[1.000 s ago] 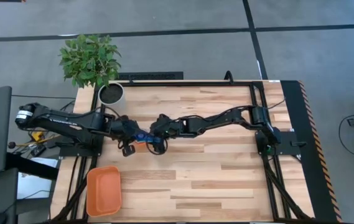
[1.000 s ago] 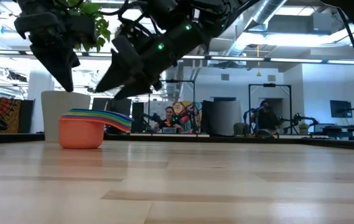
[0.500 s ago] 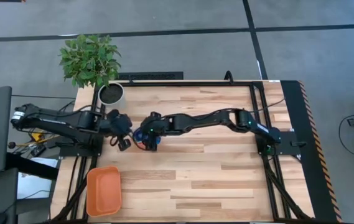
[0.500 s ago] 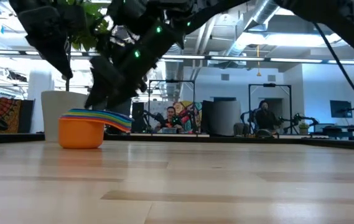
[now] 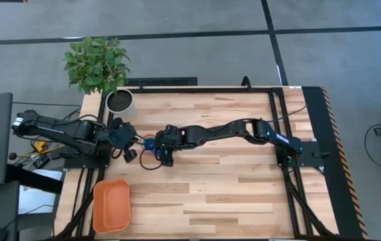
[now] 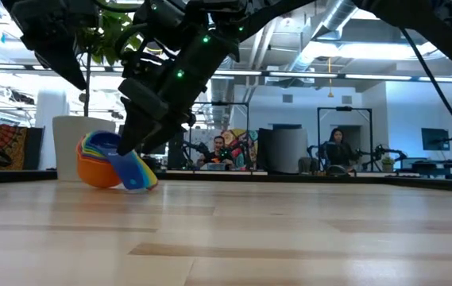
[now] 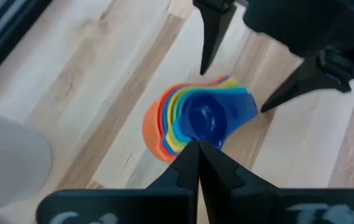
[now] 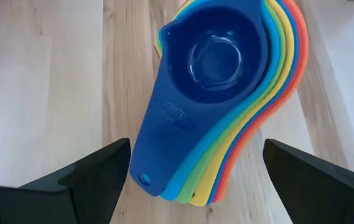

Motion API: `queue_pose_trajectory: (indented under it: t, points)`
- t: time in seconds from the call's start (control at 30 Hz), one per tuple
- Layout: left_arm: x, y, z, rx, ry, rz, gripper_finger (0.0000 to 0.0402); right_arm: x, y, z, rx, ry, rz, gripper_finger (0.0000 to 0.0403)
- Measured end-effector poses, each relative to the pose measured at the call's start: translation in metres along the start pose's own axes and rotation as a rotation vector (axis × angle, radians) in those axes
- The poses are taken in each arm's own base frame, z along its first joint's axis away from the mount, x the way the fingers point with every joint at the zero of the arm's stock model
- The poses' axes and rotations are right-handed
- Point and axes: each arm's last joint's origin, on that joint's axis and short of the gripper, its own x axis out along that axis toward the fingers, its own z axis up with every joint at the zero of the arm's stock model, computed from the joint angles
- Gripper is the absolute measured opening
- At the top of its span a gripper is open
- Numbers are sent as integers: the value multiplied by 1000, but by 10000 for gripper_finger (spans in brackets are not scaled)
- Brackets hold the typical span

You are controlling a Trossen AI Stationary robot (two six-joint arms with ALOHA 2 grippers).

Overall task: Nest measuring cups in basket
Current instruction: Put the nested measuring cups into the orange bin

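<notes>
The measuring cups sit nested in one rainbow stack on the table, dark blue innermost and orange outermost. In the low view the stack is tipped, with its handle ends slanting down to the wood. My right gripper is open and slants down over the handles, one finger on each side. My left gripper is shut and hangs above the table on the stack's left side. The orange basket lies at the near left corner. My right gripper has the stack's handles between its wide-open fingers, coming slanting down from the table's right. The right wrist view shows a gap on the right side only. In the low view a finger overlaps the stack, so I cannot tell whether it touches.
A white plant pot with a leafy plant stands at the far left corner, just behind the stack. The table's middle and right are bare wood. People sit at desks in the room beyond the table.
My right gripper has tipped steeper and come down over the stack, staying open. My left gripper has drawn back toward the left edge and risen. The stack, level before, has tipped so its handles slant down to the table.
</notes>
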Motion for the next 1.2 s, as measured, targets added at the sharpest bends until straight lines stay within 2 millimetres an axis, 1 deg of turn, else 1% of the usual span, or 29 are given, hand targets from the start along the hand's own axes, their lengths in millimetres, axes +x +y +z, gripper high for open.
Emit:
queue_pose_trajectory:
  t: [0.1, 0.3, 0.57, 0.73, 0.93, 1.0, 1.07, 1.13, 1.2]
  points:
    - [0, 0, 0, -5, 0, -6, 0, 0, -1, 0, 9, 1, -1, 389]
    - [1, 0, -1, -1, 21, -6, 0, -6, -2, 7, 19, -15, -1, 390]
    - [2, -1, -2, -48, 27, -3, 0, -12, -6, 15, 20, -21, 0, 385]
    - [1, -1, -2, -74, 23, 7, 0, -12, -9, 15, 27, -11, 16, 385]
    - [0, -7, -5, -113, 29, -22, 0, -11, -15, 11, 34, 32, 23, 384]
    - [4, -11, -11, -107, 65, -54, 0, -11, -19, 10, 23, 42, 98, 384]
    - [12, -16, -18, -97, 118, -87, 0, -11, -23, 10, 43, 43, 176, 384]
    - [22, -19, -25, -99, 145, -77, 0, -10, -28, 11, 90, 42, 194, 384]
    - [29, -20, -30, -99, 154, -38, 0, -9, -31, 11, 128, 45, 162, 384]
